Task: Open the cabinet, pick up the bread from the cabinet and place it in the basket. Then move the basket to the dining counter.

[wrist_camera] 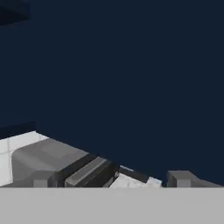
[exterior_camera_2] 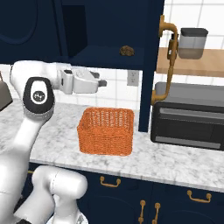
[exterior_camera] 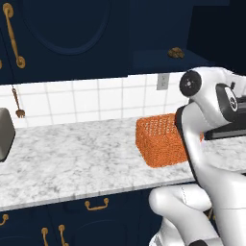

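Nearest the base, the white arm rises over the front edge of the marble desk (exterior_camera_2: 183, 164), and its gripper (exterior_camera_2: 101, 82) hangs above the basket (exterior_camera_2: 106, 130), pointing toward the open door of the cabinet (exterior_camera_2: 151, 61). Its jaws look spread in the hand view, one dark tip at each lower corner with nothing between them, so it holds nothing (the right base view is too small to confirm the gap). The basket, orange woven mesh, stands on the desk with nothing visible inside it from this angle.

Beside the basket, toward the wall socket's side, sits the dark grey oven (exterior_camera_2: 188, 116), its front close to the swung-out door edge.

Farther back and above the basket, the cabinet stands open, and the bread (exterior_camera_2: 127, 50) lies on its shelf, a small brown lump well apart from the gripper and higher than it.

The risk I judge from here: the reach must climb over the shelf lip, and a low approach could knock the basket or strike the shelf edge. The bread is small and rounded, so an off-centre close could push it deeper into the cabinet.
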